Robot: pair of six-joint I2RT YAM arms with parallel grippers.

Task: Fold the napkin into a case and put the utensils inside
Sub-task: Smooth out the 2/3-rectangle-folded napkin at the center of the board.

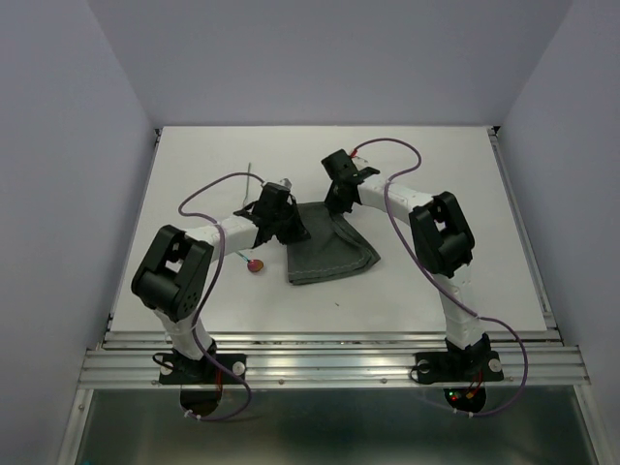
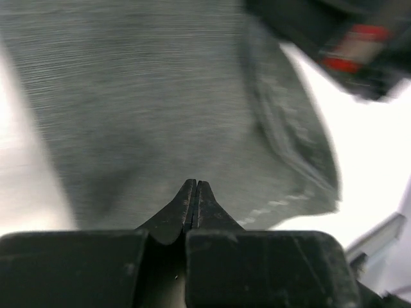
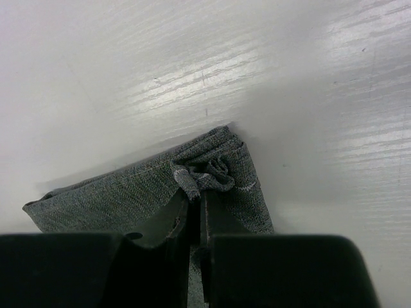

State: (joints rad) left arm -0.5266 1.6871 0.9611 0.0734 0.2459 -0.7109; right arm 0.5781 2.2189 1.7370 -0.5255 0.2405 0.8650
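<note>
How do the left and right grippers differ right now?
The left gripper is shut with no cloth visible between its tips; the right gripper is shut on a bunched corner of the napkin. The left is by the napkin's left side, the right at its far edge. Both are closed.

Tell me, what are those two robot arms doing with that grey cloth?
They are folding the napkin on the white table. The right gripper pinches a bunched corner of it. The left gripper is shut over the cloth with nothing between its fingers. The red spoon and the thin grey stick lie on the table near the left arm, not in the cloth yet.
</note>
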